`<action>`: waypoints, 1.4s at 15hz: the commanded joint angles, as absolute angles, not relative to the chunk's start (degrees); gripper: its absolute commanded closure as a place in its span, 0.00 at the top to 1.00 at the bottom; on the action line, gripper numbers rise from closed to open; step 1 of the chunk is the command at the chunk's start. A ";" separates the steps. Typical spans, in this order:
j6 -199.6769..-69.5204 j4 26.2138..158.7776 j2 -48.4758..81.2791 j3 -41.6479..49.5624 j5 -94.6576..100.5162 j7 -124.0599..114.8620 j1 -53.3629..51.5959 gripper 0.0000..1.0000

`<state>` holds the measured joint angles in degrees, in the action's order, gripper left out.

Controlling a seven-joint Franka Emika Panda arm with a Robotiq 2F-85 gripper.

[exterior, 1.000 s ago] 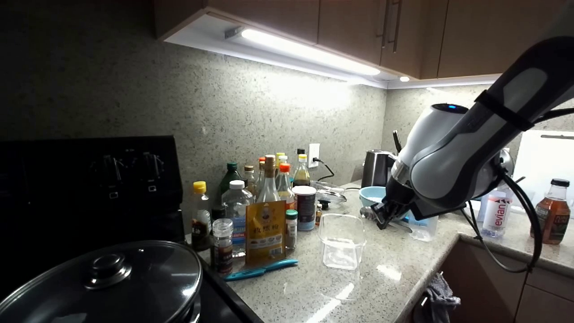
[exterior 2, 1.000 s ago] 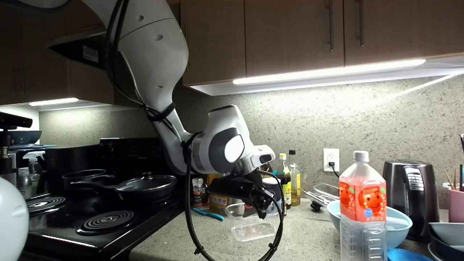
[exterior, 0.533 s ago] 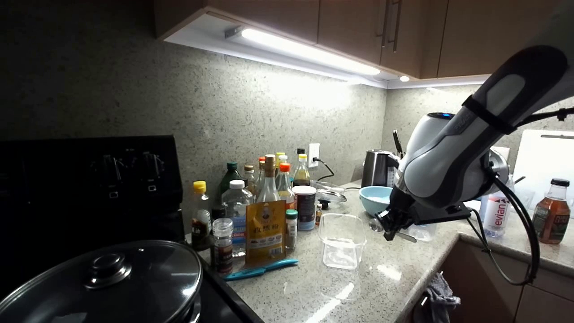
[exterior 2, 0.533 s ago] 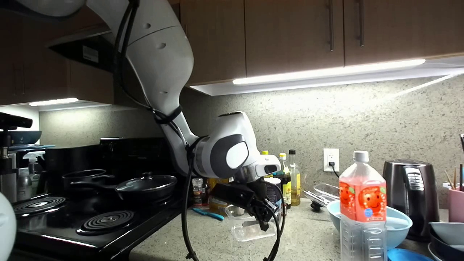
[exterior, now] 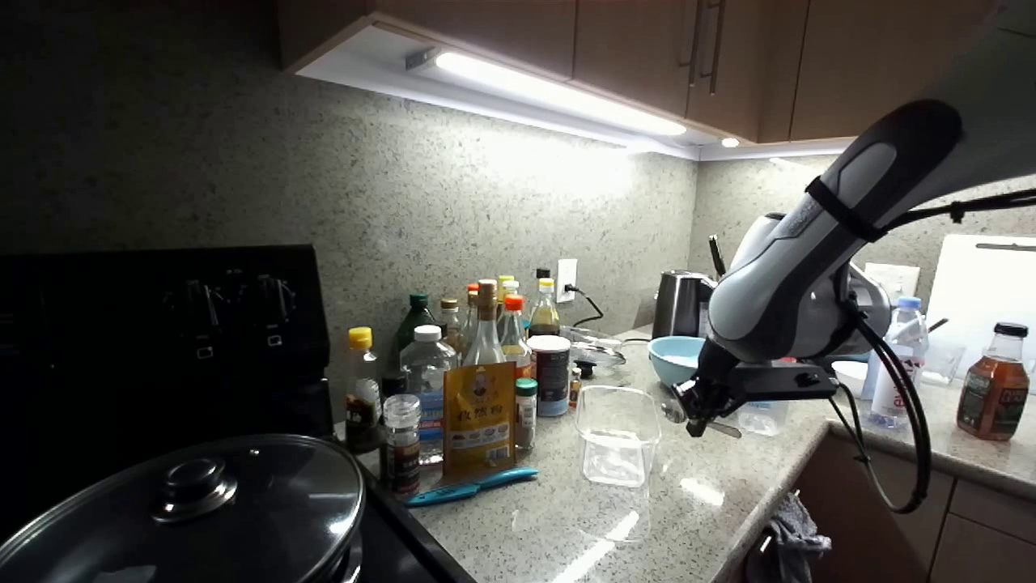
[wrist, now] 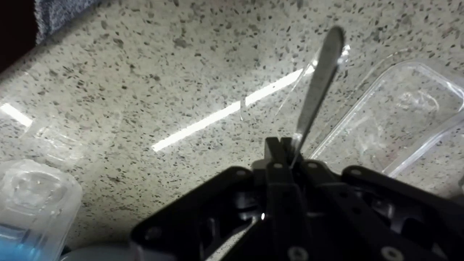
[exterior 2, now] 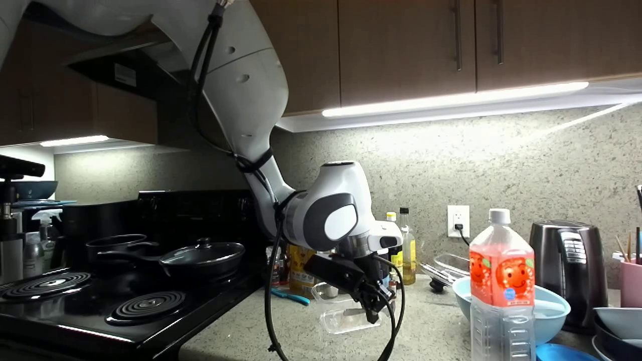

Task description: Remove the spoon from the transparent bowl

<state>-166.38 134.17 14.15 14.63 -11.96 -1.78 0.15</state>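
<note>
Hanging lower than a second ago in both exterior views, the gripper (wrist: 280, 142), drawn nearly together, pinches the spoon (wrist: 321, 79). The spoon's head and handle end stick out on opposite sides. It is outside the transparent bowl (exterior: 613, 465), beside it, over the counter (exterior: 680, 522); the bowl stands where it stood.

The gripper (wrist: 280, 143) is black, the spoon (wrist: 321, 78) within it silvery grey, the transparent bowl (exterior: 618, 439) near it colourless, the countertop (wrist: 163, 87) beneath it beige with dark speckles.
</note>
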 commanded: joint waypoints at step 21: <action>-164.21 126.77 18.07 2.56 -16.58 3.03 12.55 0.92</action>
<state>-165.48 127.42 18.20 3.96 -16.26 1.65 10.84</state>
